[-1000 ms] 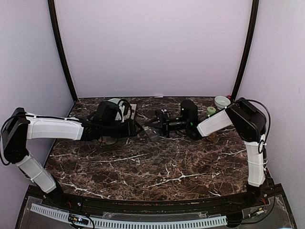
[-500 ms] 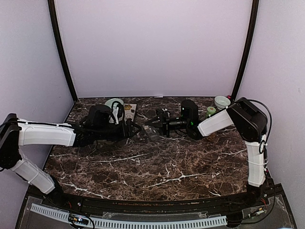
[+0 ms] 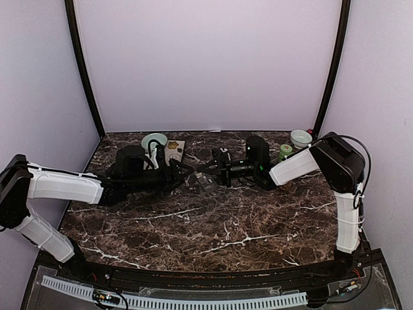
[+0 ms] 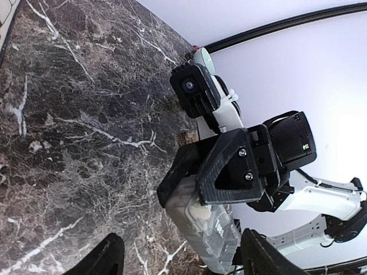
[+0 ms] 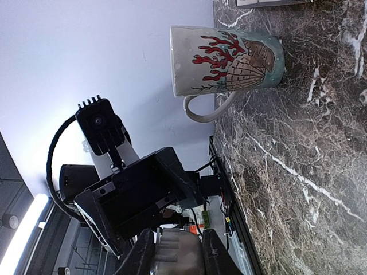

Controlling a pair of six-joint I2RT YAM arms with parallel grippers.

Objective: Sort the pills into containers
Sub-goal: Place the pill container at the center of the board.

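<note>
Dark marble surface (image 3: 213,232) lies under the containers (image 4: 203,226), which the right gripper (image 3: 215,166) clenches by one end, tilted, while the left gripper (image 3: 182,170) gapes empty just beside, so a careless nudge could spill the pills (image 4: 199,213).

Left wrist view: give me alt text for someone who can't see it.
The right arm's black end effector clamps one end of a translucent grey plastic compartment strip over the dark brown marble table. The left end effector shows as two black fingertips wide apart at the bottom edge, either side of the strip's near end.
</note>
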